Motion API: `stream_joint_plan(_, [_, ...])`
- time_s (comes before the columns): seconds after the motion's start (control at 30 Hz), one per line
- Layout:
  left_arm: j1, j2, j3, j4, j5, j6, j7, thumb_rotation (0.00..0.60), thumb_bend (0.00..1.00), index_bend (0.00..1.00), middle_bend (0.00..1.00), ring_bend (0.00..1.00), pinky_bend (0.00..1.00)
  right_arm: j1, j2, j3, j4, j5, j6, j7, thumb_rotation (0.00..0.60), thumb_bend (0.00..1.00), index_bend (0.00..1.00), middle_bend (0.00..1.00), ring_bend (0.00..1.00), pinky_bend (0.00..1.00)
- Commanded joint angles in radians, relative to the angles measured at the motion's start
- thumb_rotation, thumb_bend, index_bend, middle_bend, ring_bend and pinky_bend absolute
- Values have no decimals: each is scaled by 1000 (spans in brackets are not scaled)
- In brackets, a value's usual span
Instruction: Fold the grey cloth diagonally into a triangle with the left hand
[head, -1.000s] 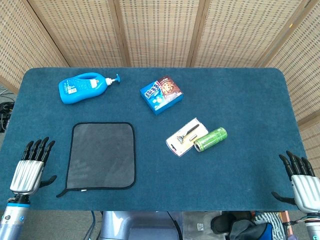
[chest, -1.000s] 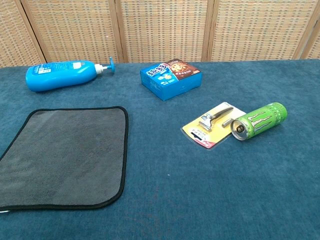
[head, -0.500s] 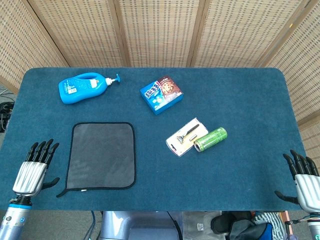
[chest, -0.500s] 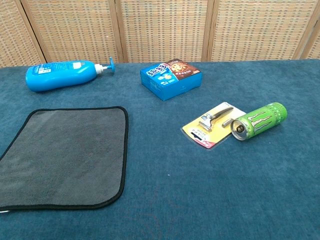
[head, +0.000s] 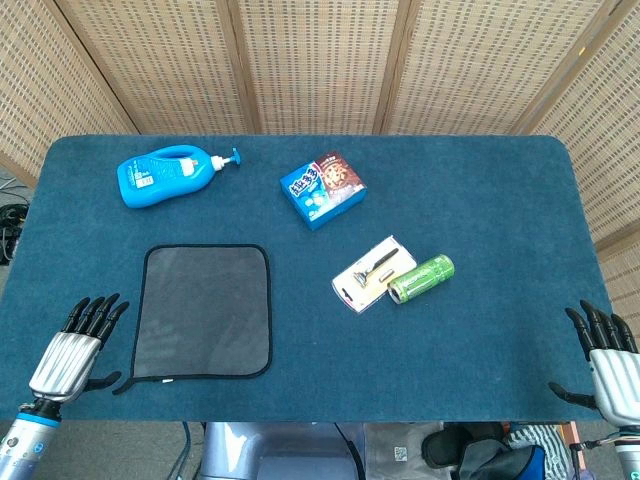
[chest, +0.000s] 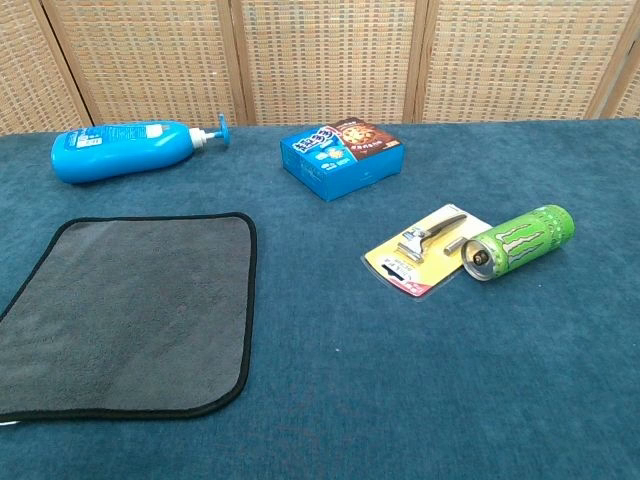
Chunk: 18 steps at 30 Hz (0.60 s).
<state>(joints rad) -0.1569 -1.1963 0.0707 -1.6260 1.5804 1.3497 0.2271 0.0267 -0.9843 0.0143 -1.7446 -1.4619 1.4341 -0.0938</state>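
Left robot hand (head: 68, 352) dropped lower, nearer grey cloth (head: 205, 310), fingers apart, empty; right robot hand (head: 610, 370) still, open, empty.

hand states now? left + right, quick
Left hand: open, fingers apart, holding nothing, beside the grey cloth but off it.
Right hand: open, holding nothing, at the table's near right edge.

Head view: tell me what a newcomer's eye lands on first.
The grey cloth, black-edged and lying flat and unfolded at the table's front left, draws the eye first. Behind it lies a bright blue pump bottle on its side. The left hand sits beside the cloth's near left corner, fingers spread, holding nothing.
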Motion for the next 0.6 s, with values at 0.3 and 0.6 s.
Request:
stream_joint_plan(0.3, [-29, -12, 24, 86, -12, -89, -12, 600, 89, 184, 0, 0, 0, -1, 2, 2, 3, 0, 3, 8, 600, 0, 0, 0, 0, 0])
stream_joint_plan(0.6, [-41, -63, 40, 154, -10, -136, 26, 600, 89, 254, 0, 0, 0, -2, 3, 4, 4, 2, 5, 14, 600, 0, 0, 0, 0, 0])
